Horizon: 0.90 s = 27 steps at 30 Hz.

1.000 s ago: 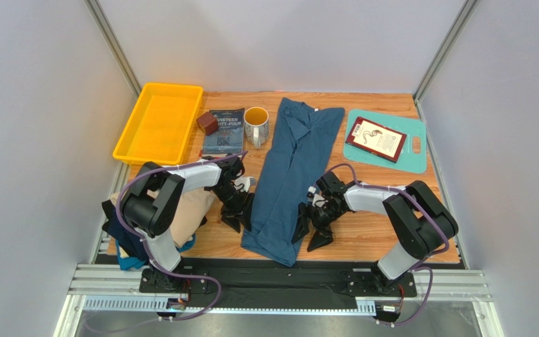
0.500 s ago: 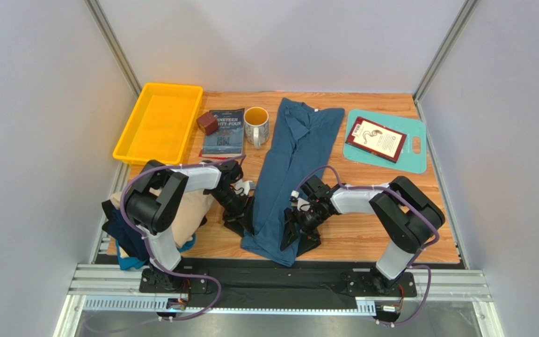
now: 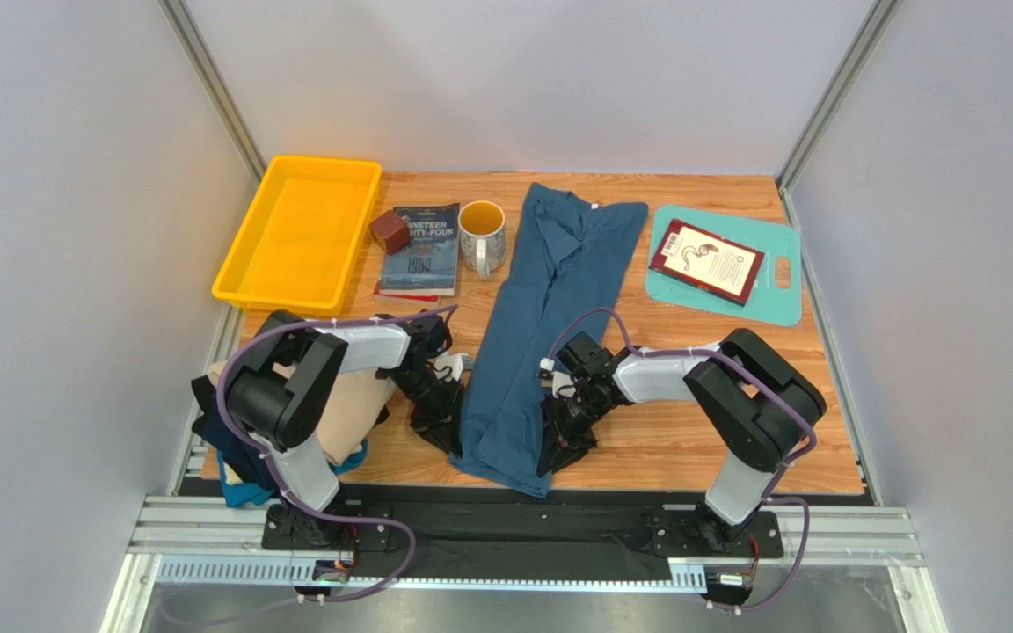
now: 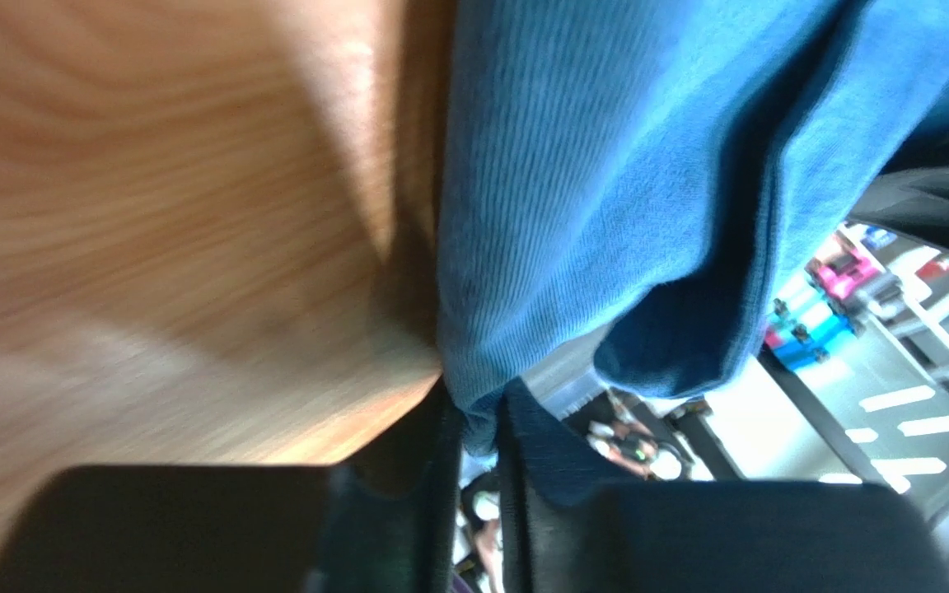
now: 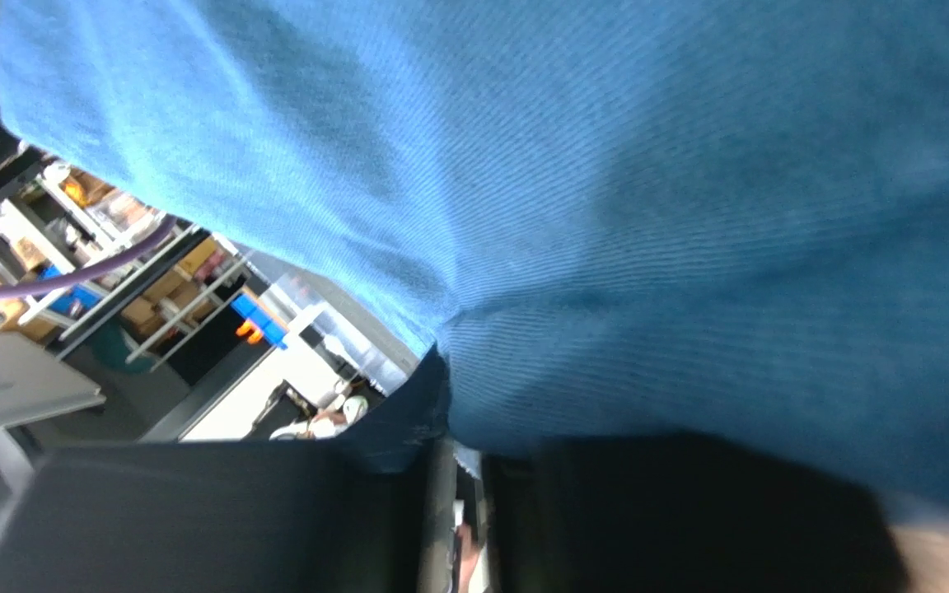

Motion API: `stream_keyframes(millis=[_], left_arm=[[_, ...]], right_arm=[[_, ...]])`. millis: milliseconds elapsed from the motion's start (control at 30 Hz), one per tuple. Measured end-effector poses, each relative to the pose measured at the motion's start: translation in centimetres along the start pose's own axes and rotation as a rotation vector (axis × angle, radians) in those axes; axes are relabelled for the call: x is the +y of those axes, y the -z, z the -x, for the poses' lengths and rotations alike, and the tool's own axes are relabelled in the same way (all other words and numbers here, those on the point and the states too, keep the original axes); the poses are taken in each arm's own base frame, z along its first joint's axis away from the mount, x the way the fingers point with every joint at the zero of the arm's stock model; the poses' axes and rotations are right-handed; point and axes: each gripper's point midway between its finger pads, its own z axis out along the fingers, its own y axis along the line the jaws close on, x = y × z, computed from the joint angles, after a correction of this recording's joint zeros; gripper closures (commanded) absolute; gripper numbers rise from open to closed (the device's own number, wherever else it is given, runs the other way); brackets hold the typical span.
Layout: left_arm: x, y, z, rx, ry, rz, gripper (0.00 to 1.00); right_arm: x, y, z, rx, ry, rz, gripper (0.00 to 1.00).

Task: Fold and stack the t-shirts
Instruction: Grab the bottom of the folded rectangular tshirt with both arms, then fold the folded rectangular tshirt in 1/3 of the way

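Observation:
A large teal-blue t-shirt (image 3: 545, 303) lies as a long, narrow strip down the middle of the table. My left gripper (image 3: 443, 429) is at its near left edge and shut on the fabric; the left wrist view shows the blue cloth (image 4: 591, 185) pinched between that gripper's (image 4: 477, 426) fingers. At the near right edge my right gripper (image 3: 562, 442) is shut on the same shirt, and the cloth (image 5: 690, 222) fills the right wrist view above the closed gripper (image 5: 461, 451). A beige t-shirt (image 3: 347, 402), a dark navy one (image 3: 228, 442) and a light blue one (image 3: 248, 495) lie bunched at the near left.
A yellow bin (image 3: 298, 231) stands at the back left. Beside it are a brown cube (image 3: 390, 232), a dark book (image 3: 422, 247) and a mug (image 3: 482, 235). At the back right, a teal cutting board (image 3: 779, 297) carries a red book (image 3: 707, 260).
Both grippers have moved toward the near edge, the right one also inward, onto the teal-blue shirt's sides, and have shut on the fabric. The shirt's near end looks narrower.

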Motion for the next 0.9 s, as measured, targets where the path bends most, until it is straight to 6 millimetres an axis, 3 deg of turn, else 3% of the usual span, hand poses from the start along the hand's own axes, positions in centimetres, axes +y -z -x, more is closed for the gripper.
stream_keyframes(millis=[67, 333, 433, 700, 900], left_arm=[[0.2, 0.1, 0.3, -0.016, -0.012, 0.015, 1.00], [-0.6, 0.9, 1.2, -0.049, -0.044, 0.010, 1.00], [-2.3, 2.3, 2.1, -0.101, -0.088, -0.007, 1.00], [-8.9, 9.0, 6.9, -0.355, -0.261, -0.052, 1.00], [-10.4, 10.7, 10.2, -0.422, -0.282, -0.019, 1.00]], right_arm=[[-0.3, 0.0, 0.2, -0.012, 0.005, -0.018, 1.00], [-1.1, 1.3, -0.6, -0.038, -0.033, -0.113, 1.00], [-0.4, 3.1, -0.9, -0.070, -0.026, -0.153, 1.00], [4.8, 9.0, 0.9, -0.237, 0.071, -0.190, 1.00], [5.0, 12.0, 2.9, -0.299, 0.072, -0.280, 1.00]])
